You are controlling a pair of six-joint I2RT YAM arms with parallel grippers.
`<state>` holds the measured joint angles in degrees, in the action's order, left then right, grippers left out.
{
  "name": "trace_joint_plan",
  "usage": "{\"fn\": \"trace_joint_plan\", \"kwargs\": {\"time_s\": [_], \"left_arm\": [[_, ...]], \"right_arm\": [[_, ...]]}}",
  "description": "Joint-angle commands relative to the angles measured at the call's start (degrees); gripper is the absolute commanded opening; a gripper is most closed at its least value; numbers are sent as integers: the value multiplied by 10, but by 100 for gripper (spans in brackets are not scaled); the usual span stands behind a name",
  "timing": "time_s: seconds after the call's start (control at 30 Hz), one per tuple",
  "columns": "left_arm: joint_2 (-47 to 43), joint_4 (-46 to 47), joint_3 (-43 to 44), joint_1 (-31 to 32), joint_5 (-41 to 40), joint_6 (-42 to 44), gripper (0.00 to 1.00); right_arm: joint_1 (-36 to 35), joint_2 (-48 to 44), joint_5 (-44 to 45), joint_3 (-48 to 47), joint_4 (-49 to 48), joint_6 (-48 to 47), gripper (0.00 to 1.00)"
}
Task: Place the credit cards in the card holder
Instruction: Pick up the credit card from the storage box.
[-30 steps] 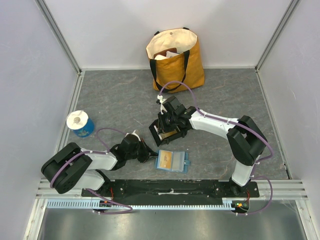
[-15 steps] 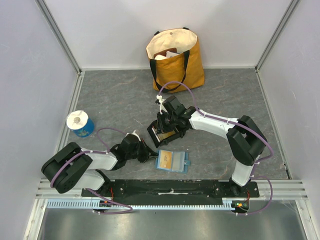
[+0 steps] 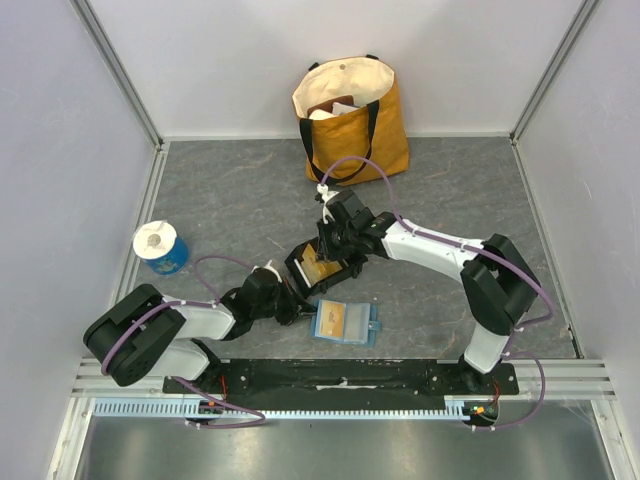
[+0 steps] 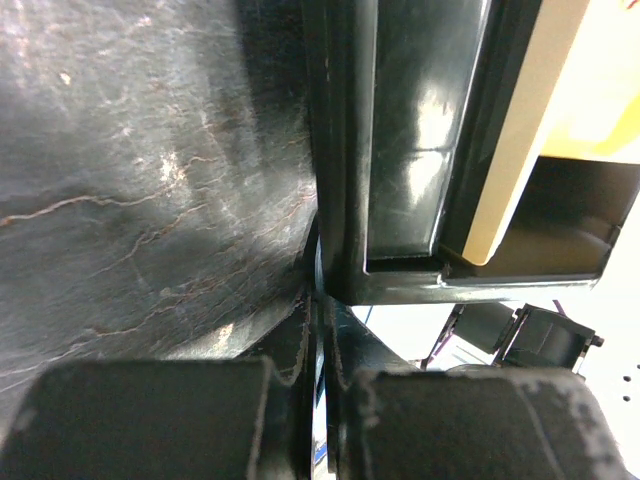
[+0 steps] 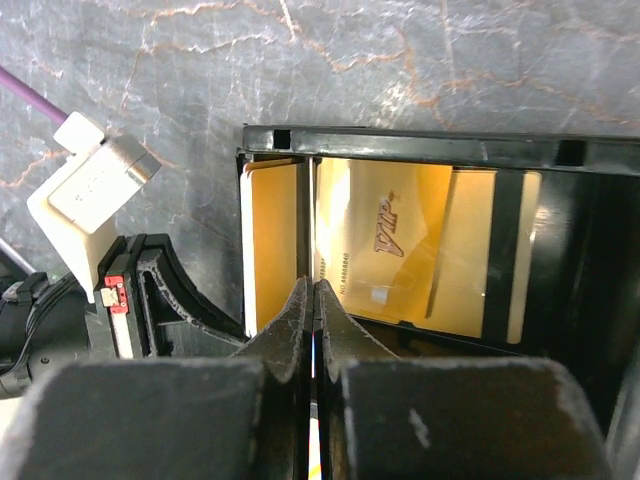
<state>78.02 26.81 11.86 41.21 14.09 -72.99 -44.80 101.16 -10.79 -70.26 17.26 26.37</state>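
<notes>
Pinching teal card holder's edge with closed left gripper (image 4: 320,300); touching gold-orange credit cards (image 5: 400,240) inside black rectangular tray with closed right gripper (image 5: 313,290), hold unclear.

Dark marbled table (image 3: 230,200). Yellow tote bag (image 3: 352,115) stands at the back, blue tub (image 3: 160,248) off to the left. Teal card holder (image 3: 345,322) lies open up front, black tray (image 3: 320,265) just behind it.

A mustard tote bag (image 3: 350,115) stands by the back wall, a blue tub (image 3: 160,247) at left, a black tray (image 5: 440,146) centrally.
</notes>
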Motion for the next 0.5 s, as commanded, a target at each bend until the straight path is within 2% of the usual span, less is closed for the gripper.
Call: {"fn": "trace_joint_plan", "kwargs": {"time_s": [0.0, 0.2, 0.47], "left_arm": [[13, -64, -9, 0, -15, 43, 2], [12, -64, -9, 0, -13, 44, 2], [11, -64, -8, 0, -8, 49, 2]], "right_arm": [[-6, -45, 80, -13, -6, -9, 0], [-6, -119, 176, -8, 25, -38, 0], [-4, -226, 284, 33, 133, -50, 0]]}}
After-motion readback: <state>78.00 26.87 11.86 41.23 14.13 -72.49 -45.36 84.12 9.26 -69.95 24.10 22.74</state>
